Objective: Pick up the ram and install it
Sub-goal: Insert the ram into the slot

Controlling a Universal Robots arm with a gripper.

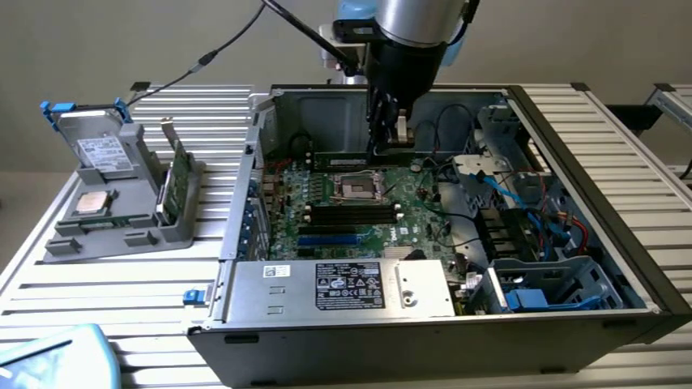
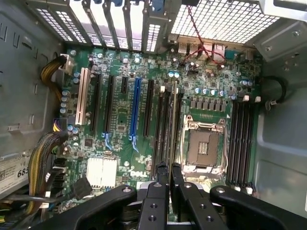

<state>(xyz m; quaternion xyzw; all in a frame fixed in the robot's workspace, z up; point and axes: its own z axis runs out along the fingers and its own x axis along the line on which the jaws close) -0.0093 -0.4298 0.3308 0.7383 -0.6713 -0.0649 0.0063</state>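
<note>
The ram (image 1: 343, 160), a thin dark-green stick with a white label, hangs level inside the open computer case (image 1: 605, 203), just above the far part of the motherboard (image 1: 378, 219). My gripper (image 1: 384, 148) comes straight down from above and is shut on it. In the wrist view the ram (image 2: 171, 127) is seen edge-on as a thin strip running out from between the black fingers (image 2: 157, 191). It lies along the bank of black memory slots (image 2: 162, 120) beside the processor socket (image 2: 204, 148). My gripper (image 2: 169, 168) stands over that bank's end.
A second bank of memory slots (image 2: 240, 139) lies on the socket's other side. Long card slots (image 2: 135, 110) and cable bundles (image 2: 38, 167) fill the board's other end. A power supply (image 1: 346, 288) sits at the case front. A grey holder (image 1: 113, 203) at the exterior view's left carries a drive, a chip and a green card.
</note>
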